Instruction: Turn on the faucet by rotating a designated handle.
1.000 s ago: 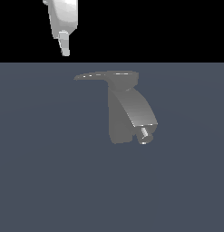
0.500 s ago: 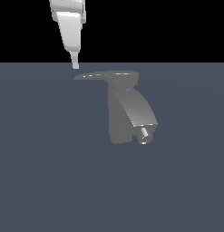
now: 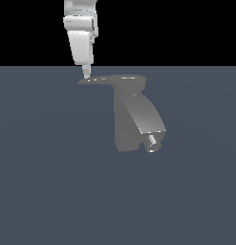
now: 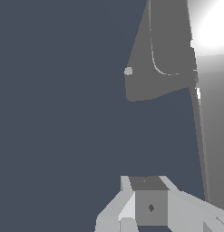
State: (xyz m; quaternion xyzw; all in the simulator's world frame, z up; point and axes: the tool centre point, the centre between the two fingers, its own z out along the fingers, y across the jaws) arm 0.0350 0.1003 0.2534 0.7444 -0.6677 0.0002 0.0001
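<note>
The grey blocky faucet (image 3: 125, 125) stands upright in the exterior view, with its sloped spout (image 3: 149, 117) and small shiny nozzle (image 3: 153, 142) pointing down toward that view's right. The thin flat handle (image 3: 102, 80) reaches from the round top cap (image 3: 132, 82) toward the exterior view's left. My white gripper (image 3: 86, 74) hangs straight down, its fingers together and empty, with its tip at the handle's outer end. In the wrist view the faucet (image 4: 158, 54) lies ahead, the handle's edge (image 4: 200, 136) runs alongside my gripper (image 4: 149, 206).
A flat dark blue-grey floor (image 3: 52, 182) spreads around the faucet. The background above it is black. No other objects show.
My gripper has come down and moved toward the exterior view's right, from well above the handle to its outer tip. The handle has not visibly turned.
</note>
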